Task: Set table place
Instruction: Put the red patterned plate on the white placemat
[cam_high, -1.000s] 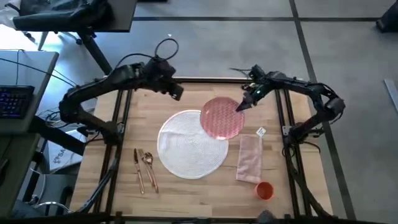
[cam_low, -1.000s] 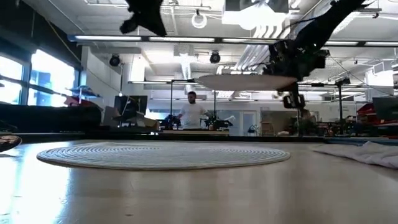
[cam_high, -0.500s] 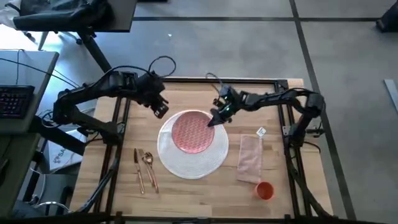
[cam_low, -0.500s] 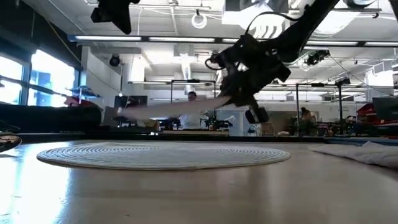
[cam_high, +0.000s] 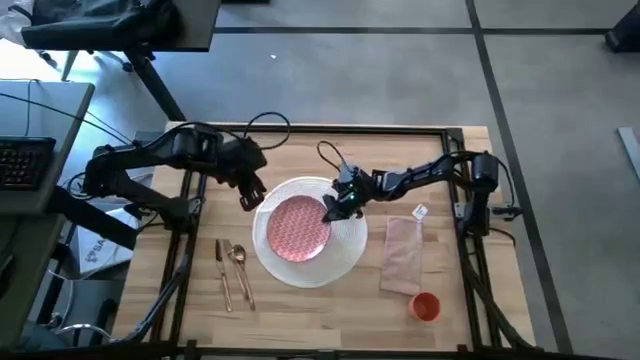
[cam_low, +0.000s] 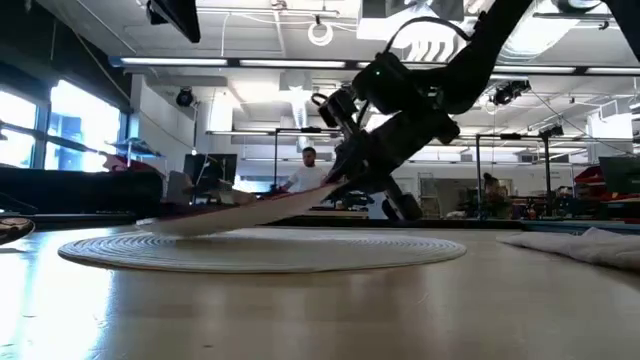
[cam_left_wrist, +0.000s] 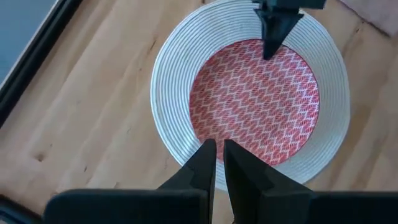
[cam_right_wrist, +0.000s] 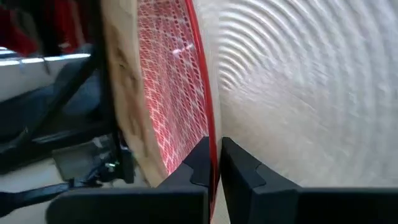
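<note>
Right gripper (cam_high: 334, 207) clamped on rim of pink patterned plate (cam_high: 297, 227), plate tilted, far edge touching large white round placemat (cam_high: 345, 250) mid-table (cam_high: 300, 300), left gripper (cam_high: 250, 198) fingers together holding nothing, hovering just beside white placemat's edge, napkin (cam_high: 402, 255), orange cup (cam_high: 426, 305), gold cutlery (cam_high: 232, 270) flanking.

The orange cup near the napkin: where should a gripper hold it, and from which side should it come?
Grip the orange cup across its rim, coming straight down from above. It stands upright with its mouth open upward, apart from the napkin, with bare table around it, so one finger could probably go inside and one outside. The right gripper is nearer, but it is shut on the pink plate.
</note>
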